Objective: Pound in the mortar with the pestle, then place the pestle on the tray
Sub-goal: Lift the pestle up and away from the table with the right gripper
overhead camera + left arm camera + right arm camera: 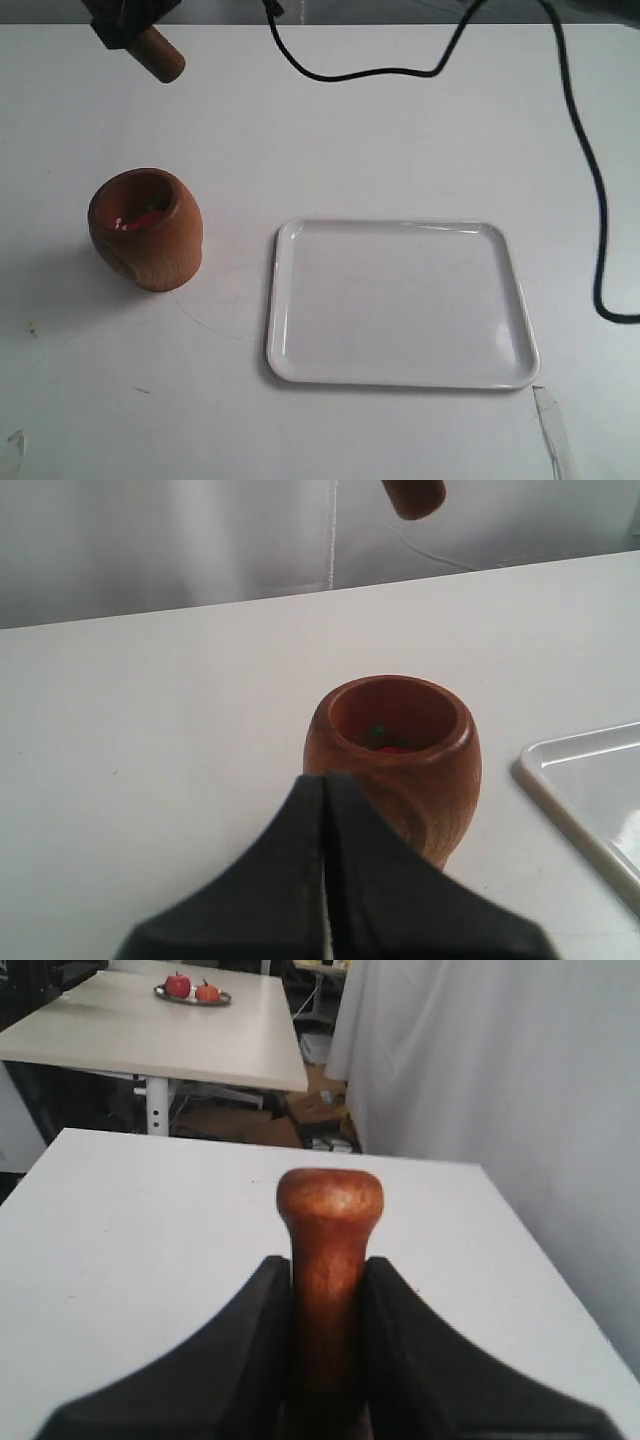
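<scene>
The brown wooden mortar [147, 230] stands upright on the white table, left of the white tray [400, 300], with something red inside it. My right gripper [125, 30] hangs at the far left edge of the table, above and beyond the mortar, shut on the reddish-brown pestle [160, 55], whose thick end points nearly level out across the table. In the right wrist view the pestle's knob [330, 1200] sticks out between the fingers of the right gripper [328, 1270]. My left gripper [325, 780] is shut and empty, close beside the mortar [400, 750]; it is outside the exterior view.
Black cables [590, 170] trail over the far and right parts of the table. The tray's corner [590, 780] lies close to the mortar. A white curtain hangs behind the table. A distant table holds a plate of fruit [190, 990].
</scene>
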Tool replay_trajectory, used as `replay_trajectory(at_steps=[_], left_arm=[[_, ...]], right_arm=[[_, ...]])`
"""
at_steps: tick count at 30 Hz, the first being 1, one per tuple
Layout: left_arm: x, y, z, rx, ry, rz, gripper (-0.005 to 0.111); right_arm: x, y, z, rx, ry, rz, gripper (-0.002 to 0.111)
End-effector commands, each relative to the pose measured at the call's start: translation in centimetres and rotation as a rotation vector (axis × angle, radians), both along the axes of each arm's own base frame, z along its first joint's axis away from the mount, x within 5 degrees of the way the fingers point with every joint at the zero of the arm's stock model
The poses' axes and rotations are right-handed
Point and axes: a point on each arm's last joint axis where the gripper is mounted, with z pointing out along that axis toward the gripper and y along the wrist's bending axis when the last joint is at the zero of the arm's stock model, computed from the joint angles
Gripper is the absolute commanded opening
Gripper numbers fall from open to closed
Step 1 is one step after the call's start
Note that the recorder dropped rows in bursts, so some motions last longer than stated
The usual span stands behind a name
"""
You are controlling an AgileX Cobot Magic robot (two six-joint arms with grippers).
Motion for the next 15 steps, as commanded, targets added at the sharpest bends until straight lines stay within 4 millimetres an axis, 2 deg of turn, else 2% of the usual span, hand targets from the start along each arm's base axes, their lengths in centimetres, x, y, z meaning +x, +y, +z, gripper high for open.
replay_trajectory(at_steps=[1, 4, 8, 11, 15], left_arm=[[0.0, -0.1, 0.0, -0.015, -0.004, -0.006, 0.000], [0.0, -0.1, 0.0, -0.015, -0.004, -0.006, 0.000], [0.0, -0.1, 0.0, -0.015, -0.004, -0.006, 0.000], [0.0, -0.1, 0.0, -0.015, -0.004, -0.006, 0.000], [0.0, -0.1, 0.0, -0.015, -0.004, -0.006, 0.000]], right_arm=[[-1.8, -1.9, 0.4, 0.044, -0.074, 0.007, 0.000], [-2.3, -2.2, -0.4, 0.032, -0.047, 0.036, 0.000], [-1.8, -2.1, -0.2, 0.020, -0.063, -0.016, 0.000], [-0.2, -2.5, 0.8, -0.018, -0.094, -0.197, 0.000], [1.7, -3.9, 3.4, -0.053, -0.162, -0.473, 0.000]])
